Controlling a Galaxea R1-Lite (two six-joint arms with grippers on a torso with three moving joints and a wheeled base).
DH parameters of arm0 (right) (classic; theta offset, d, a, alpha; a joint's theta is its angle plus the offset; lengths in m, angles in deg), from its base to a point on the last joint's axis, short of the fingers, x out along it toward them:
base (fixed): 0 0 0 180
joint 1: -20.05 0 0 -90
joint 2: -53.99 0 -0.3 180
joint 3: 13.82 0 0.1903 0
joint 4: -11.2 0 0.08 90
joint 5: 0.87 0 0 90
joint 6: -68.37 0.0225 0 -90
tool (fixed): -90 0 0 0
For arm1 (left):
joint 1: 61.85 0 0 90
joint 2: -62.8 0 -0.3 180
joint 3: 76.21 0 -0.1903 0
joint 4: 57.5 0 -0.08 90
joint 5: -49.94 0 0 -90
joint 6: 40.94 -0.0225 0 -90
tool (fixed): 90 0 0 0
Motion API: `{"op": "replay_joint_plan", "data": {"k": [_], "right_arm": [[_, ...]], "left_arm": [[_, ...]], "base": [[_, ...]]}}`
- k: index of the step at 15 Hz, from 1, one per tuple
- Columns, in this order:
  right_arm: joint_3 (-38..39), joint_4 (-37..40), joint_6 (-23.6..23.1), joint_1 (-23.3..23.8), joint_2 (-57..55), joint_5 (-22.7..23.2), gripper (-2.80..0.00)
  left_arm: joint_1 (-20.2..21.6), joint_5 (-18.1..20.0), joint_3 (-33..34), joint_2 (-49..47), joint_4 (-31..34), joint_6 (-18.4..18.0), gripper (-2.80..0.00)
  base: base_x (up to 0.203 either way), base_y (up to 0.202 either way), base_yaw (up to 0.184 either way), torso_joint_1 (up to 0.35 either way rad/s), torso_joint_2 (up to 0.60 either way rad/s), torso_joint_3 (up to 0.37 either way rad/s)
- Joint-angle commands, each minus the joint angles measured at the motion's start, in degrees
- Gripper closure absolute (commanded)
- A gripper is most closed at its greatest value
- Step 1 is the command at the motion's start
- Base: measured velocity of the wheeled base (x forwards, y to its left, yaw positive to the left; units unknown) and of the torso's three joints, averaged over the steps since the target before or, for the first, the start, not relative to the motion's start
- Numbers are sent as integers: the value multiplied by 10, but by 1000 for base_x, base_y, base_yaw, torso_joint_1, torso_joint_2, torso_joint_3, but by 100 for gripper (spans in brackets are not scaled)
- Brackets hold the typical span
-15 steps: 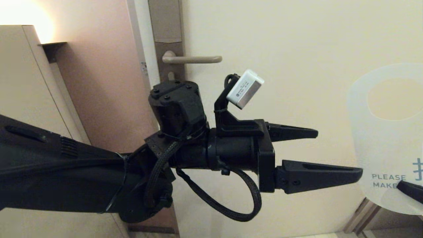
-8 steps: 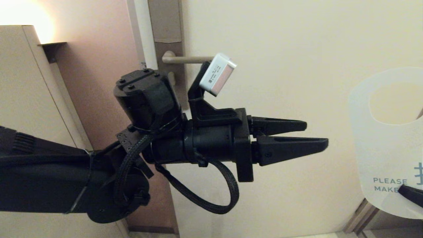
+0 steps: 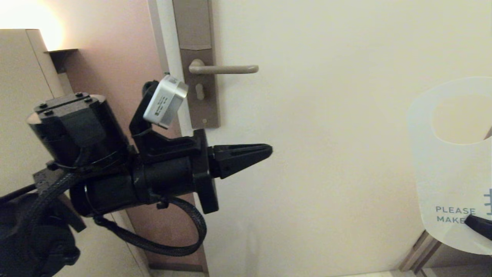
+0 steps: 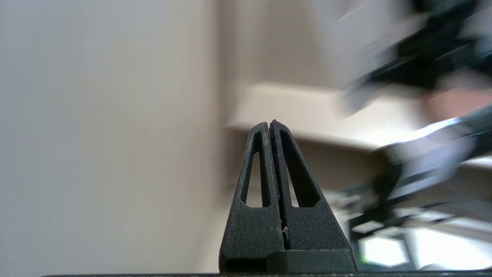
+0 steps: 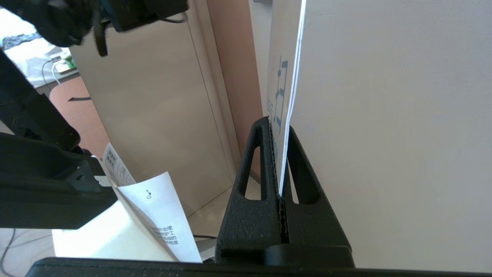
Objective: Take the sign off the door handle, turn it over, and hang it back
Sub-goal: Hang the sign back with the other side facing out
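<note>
White sign (image 3: 446, 181), beige door handle (image 3: 223, 69)

A thin, translucent white card sign (image 3: 446, 181) with a round hole near its top shows pale blue capitals "PLEASE" over "MAKE", cut off at the frame edge. A white paper sheet (image 5: 161, 215) carries small print, too small to read.
</note>
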Motion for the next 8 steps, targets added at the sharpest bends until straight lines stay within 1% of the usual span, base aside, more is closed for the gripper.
{"op": "replay_joint_plan", "data": {"k": [1,2,4,6,7,8], "right_arm": [[-3,-1,0,0,0,2,0],[-3,-1,0,0,0,2,0],[-3,-1,-3,0,7,1,0],[-1,0,-4,0,15,-4,0],[-1,0,-3,0,16,-8,0],[-1,0,-4,0,16,-12,0]], "left_arm": [[49,-30,52,76,42,-57,0],[71,-41,75,102,55,-69,0],[129,-72,125,143,69,-83,0],[188,-131,173,181,72,-93,0],[212,-163,201,201,72,-95,0],[230,-185,226,221,73,-96,0]], "base": [[0,0,0,0,0,0],[0,0,0,0,0,0],[0,0,0,0,0,0],[0,0,0,0,0,0],[0,0,0,0,0,0],[0,0,0,0,0,0]]}}
